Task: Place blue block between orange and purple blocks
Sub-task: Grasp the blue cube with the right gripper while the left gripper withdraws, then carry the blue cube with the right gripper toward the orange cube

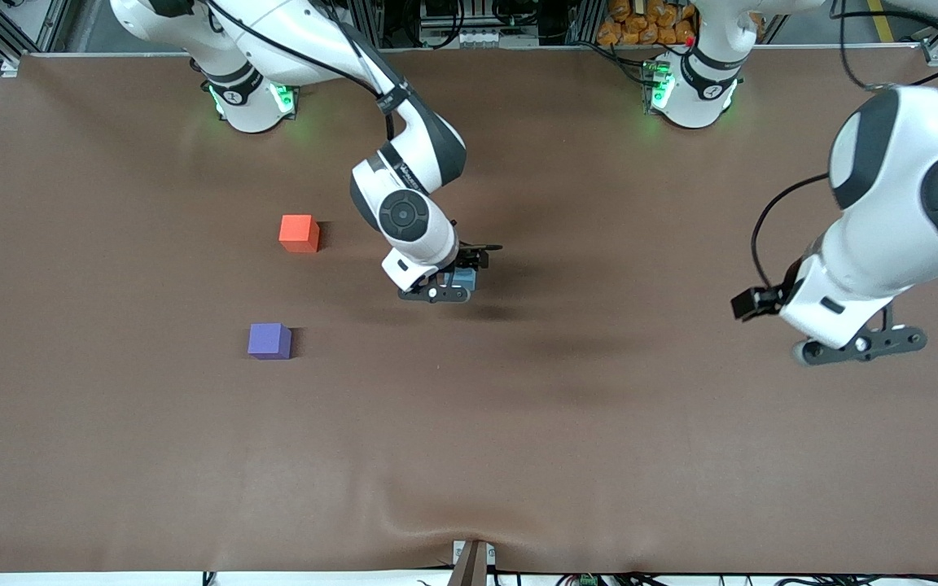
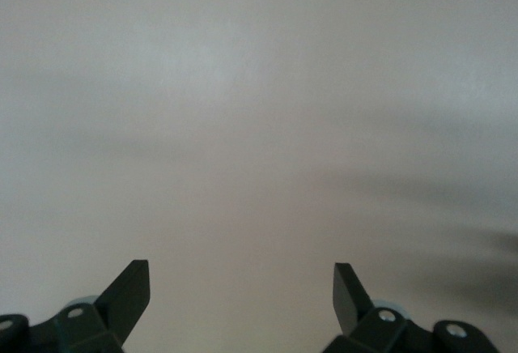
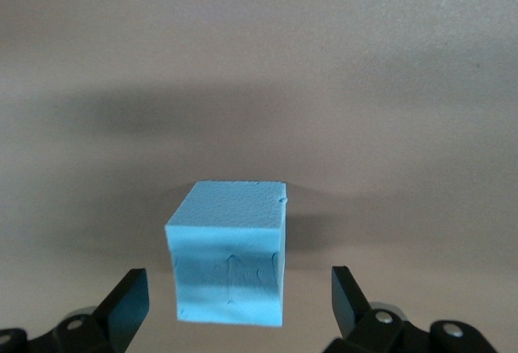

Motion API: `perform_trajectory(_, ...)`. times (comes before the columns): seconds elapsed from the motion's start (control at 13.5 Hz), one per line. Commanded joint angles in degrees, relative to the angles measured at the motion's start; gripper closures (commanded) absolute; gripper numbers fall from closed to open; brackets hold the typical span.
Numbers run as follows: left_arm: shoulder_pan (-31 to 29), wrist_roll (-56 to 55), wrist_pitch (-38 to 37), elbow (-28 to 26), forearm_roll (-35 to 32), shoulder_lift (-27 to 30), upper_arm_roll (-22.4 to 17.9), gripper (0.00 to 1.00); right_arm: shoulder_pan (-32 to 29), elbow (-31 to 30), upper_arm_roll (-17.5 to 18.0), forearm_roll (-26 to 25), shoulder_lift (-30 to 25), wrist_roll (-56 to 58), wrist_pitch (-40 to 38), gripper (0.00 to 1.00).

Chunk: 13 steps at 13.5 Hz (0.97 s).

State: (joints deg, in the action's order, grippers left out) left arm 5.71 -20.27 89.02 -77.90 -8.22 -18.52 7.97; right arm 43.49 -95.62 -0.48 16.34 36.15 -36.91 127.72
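Hovering low over the middle of the table, the right gripper [image 1: 454, 286] has the blue block [image 1: 462, 281] framed between its fingers. The right wrist view shows it plainly: the blue block [image 3: 229, 249] sits on the cloth with a clear gap to each fingertip [image 3: 128, 300], so the jaws are spread wide and nothing is gripped yet. It is a cube with no long axis to fuss over, and it sits slightly turned to the fingers, one corner edge facing the camera. The call, I'd say, is to close on it squarely.

Nearest the front camera of the targets is the purple block [image 1: 269, 340], toward the right arm's end of the table. Farther back, the orange block [image 1: 299, 233] stands well apart from it, with bare cloth between them. That gap is where the blue cube belongs, and it lies toward the right arm's end from the hand, so the right arm is clearly the better placed.

The left gripper [image 1: 860, 346] is moving over the table's other end, spread wide with nothing in it, its wrist view showing only bare surface.

The brown table cover [image 1: 518, 456] is smooth and matte, with a slight wrinkle at the near edge. Along the back run an aluminium frame and cabling.
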Motion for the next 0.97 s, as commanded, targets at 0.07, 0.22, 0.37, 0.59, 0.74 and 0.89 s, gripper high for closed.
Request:
perform_trajectory(0.07, -0.8, 3.2, -4.6, -5.3, 1.0, 6.5, 0.5, 0.0, 0.9, 0.3, -0.6, -1.4, 0.8, -1.6, 2.3, 0.0)
perform_trajectory(0.22, -0.6, 4.9, -4.7, -9.4, 1.1, 10.3, 0.3, 0.0, 1.2, 0.3, -0.6, -1.4, 1.4, -2.1, 3.1, 0.0)
perform_trajectory(0.37, -0.8, 7.8, -4.5, -15.1, 1.3, 15.9, 0.0, 0.0, 1.8, 0.3, -0.6, -1.4, 1.8, -2.3, 3.8, 0.0)
perform_trajectory(0.59, -2.3, 14.6, -4.4, -18.6, 1.3, 20.2, -0.1, 0.0, 2.5, 0.2, -0.6, -1.4, 2.7, -2.3, 5.1, 0.0)
perform_trajectory(0.74, -4.2, 19.3, -5.0, -18.5, 1.4, 21.4, 0.3, 0.0, 2.4, 0.2, -0.7, -1.5, 2.7, -2.8, 4.7, 0.62)
perform_trajectory(0.89, -4.6, 24.5, -5.3, -18.2, 1.7, 22.6, -0.8, 0.0, 1.8, 0.3, -0.6, -2.9, 2.3, -2.7, 3.9, 1.0)
